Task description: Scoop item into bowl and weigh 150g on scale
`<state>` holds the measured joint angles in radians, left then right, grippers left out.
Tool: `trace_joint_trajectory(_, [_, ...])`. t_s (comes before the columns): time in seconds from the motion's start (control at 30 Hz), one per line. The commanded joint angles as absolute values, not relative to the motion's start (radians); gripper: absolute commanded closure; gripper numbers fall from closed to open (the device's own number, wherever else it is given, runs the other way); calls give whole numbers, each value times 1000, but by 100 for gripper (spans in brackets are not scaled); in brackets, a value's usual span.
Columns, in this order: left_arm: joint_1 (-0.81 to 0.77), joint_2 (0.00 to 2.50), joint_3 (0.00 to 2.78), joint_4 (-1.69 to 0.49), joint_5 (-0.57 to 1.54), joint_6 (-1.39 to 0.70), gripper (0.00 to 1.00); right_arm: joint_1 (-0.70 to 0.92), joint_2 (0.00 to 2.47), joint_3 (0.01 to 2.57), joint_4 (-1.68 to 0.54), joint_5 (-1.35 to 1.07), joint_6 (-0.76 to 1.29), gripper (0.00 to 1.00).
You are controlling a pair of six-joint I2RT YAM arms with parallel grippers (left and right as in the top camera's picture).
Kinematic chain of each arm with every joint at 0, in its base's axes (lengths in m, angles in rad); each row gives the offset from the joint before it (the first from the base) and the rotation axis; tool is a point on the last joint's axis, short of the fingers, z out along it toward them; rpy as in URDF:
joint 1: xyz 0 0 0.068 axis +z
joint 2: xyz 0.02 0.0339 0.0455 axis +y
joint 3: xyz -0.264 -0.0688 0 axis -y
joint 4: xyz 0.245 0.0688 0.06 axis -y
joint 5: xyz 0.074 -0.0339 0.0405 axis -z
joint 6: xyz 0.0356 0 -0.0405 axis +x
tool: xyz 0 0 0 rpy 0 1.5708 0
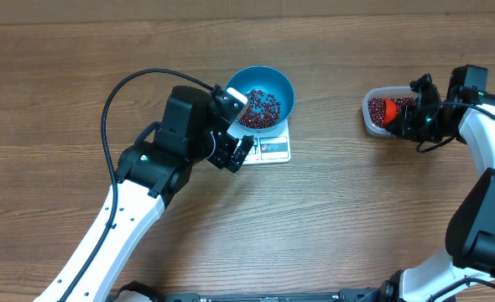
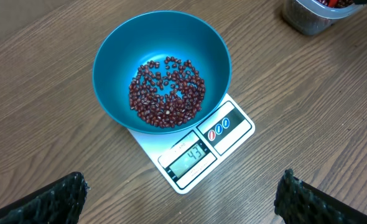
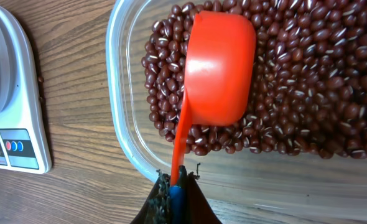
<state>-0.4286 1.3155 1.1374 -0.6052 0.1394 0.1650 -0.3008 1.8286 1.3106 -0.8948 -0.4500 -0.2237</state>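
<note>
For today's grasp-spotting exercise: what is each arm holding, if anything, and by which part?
The right fingers pinch the scoop by the end of its handle. The left fingers are open, holding nothing.

Mid-table [image 1: 63, 101], a little toward far edge: scale [image 1: 274, 151], display end facing near edge. On scale, over its rear part: bowl [image 1: 286, 94], with display and buttons uncovered in front. In bowl, at bottom: shallow layer of beans [image 1: 260, 109]. Just left of scale, by its near-left corner: left gripper [image 1: 237, 151], fingers spread wide, nothing between them. Well right of scale, toward table's right edge: tub [image 1: 370, 117]. In tub: more beans, much deeper heap, and scoop [image 1: 388, 109] lying on heap toward tub's left side, handle reaching across rim. At handle's end, at tub's near rim, toward its left corner: right gripper [image 3: 176, 186], clamped on handle.
</note>
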Motion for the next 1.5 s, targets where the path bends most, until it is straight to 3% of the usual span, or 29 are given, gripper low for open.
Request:
trace_joint_trajectory(0.0, [-426, 1295, 1137, -602, 154, 184, 0, -299, 1860, 1329, -900, -488, -195, 96])
trace_joint_trajectory(1.47, [-426, 1295, 1137, -602, 154, 184, 0, -585, 1860, 1329, -923, -981, -188, 96])
